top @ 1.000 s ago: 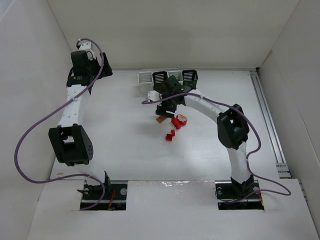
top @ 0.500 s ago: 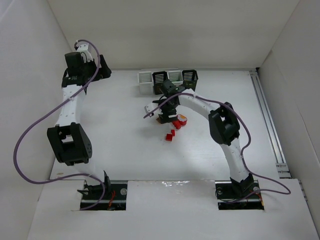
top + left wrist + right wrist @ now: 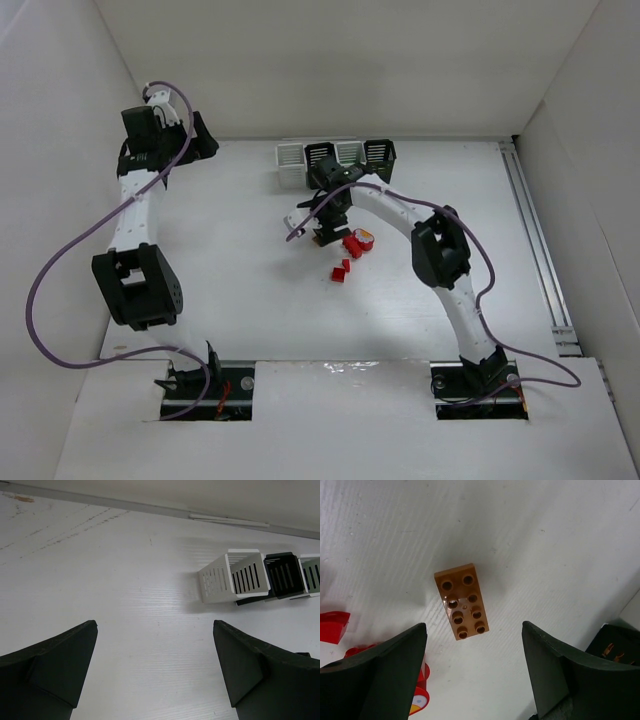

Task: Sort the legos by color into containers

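The fingers of the right gripper (image 3: 470, 680) stand wide apart, and we see only the bare white table (image 3: 545, 540) in the gap. Just beyond the fingertips a small orange-brown studded plastic brick (image 3: 461, 601) lies flat on the table, studded face up, and neither finger touches it. To one side of it a red plastic brick (image 3: 332, 627) sits at the edge of the wrist view. Another red piece with a yellow and white mark (image 3: 420, 700) is partly hidden behind a finger.

From above, we find this gripper (image 3: 325, 225) bent down over the orange-brown brick (image 3: 322, 238). A cluster of red bricks (image 3: 352, 243) lies just beside it, with two more small red bricks (image 3: 342, 270) a little nearer the arm bases. Behind them, at the far edge of the table, stands the row of four square slatted plastic bins (image 3: 335, 155), white and black by turns.

The fingers of the left gripper (image 3: 155, 675) are fully spread and hold nothing. It hangs over bare table at the far left (image 3: 200, 140), well apart from the bricks, and faces the white end bin (image 3: 232, 575).
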Robot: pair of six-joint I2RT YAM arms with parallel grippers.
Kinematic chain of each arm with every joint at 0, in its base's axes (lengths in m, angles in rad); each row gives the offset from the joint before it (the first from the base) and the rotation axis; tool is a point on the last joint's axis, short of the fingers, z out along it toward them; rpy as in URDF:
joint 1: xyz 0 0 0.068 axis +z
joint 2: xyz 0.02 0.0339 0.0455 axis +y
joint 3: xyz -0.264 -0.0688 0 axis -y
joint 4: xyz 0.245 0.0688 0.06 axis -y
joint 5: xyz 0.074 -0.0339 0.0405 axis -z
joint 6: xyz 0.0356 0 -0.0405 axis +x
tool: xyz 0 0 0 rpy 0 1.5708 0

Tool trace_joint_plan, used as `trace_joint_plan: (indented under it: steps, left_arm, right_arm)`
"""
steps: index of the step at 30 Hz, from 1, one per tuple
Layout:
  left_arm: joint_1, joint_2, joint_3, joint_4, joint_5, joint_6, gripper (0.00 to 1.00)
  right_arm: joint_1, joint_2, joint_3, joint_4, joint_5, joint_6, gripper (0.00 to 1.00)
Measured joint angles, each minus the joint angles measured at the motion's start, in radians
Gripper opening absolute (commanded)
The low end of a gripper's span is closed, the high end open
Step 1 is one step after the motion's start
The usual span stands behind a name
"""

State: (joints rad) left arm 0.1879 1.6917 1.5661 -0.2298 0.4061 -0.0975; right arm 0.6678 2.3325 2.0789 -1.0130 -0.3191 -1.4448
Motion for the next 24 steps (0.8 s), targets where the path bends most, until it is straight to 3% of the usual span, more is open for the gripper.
trace_joint_plan:
  steps: [6,11,24]
  left_arm:
    - [0.038,0.0,-0.002,0.0,0.023,-0.002,1.0]
    - [0.061,0.0,-0.013,0.001,0.037,-0.01,1.0]
    - [0.07,0.0,-0.045,-0.006,0.052,-0.014,1.0]
  right_arm:
    - [0.008,0.059,0.058,-0.06,-0.002,-0.068,0.76]
    - [0.011,0.093,0.105,-0.126,0.006,-0.114,0.58]
    - [0.019,0.154,0.199,-0.246,0.04,-0.178,0.56]
